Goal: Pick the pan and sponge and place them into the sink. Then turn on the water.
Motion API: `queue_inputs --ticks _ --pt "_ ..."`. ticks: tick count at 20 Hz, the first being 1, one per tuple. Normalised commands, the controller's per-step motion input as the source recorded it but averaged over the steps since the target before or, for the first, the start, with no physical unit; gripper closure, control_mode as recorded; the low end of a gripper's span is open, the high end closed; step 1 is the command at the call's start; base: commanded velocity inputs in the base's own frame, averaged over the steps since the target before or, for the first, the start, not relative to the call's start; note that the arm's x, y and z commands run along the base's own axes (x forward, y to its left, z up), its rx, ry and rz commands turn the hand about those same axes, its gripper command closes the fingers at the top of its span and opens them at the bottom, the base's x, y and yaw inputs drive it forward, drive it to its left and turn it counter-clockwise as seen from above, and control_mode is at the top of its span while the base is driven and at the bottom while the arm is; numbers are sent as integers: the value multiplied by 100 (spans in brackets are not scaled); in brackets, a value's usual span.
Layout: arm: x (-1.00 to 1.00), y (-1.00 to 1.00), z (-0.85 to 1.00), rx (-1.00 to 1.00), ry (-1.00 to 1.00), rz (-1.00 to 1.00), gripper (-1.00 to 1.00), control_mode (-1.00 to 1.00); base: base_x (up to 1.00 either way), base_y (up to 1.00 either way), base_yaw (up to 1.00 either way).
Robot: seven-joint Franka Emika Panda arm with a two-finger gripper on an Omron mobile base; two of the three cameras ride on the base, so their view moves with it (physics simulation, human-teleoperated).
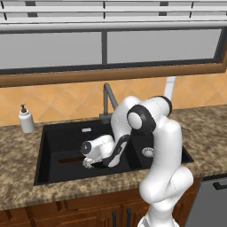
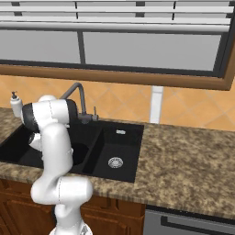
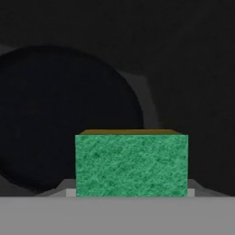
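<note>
I'm looking at a home kitchen — a black double-basin sink (image 1: pixel 53 146) set in a speckled granite counter (image 2: pixel 183 160), a dark gooseneck faucet (image 1: pixel 107 99), orange tiled backsplash (image 1: pixel 57 99), a soap dispenser (image 1: pixel 25 119) and wooden cabinets (image 1: pixel 66 210) below.

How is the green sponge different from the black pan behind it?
The sponge is bright green; the pan is black with a brown handle. The sponge is a boxy block; the pan is round. The sponge looks much smaller than the pan. Both are down in the sink.

Green sponge (image 3: pixel 131 165), black sink (image 1: pixel 62 137), speckled brown counter (image 2: pixel 183 160)
</note>
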Motion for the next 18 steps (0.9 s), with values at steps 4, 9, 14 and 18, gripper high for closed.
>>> queue_inputs --ticks 4,9,14,18 --pt "2 -8 -3 4 -11 0 100 -100 0 0 0" --pt "6 -2 0 3 -9 0 -100 -100 0 0 0" --pt "9 -1 0 3 -9 0 -100 -100 0 0 0" --pt "2 -9 1 12 -16 0 -100 -100 0 0 0"
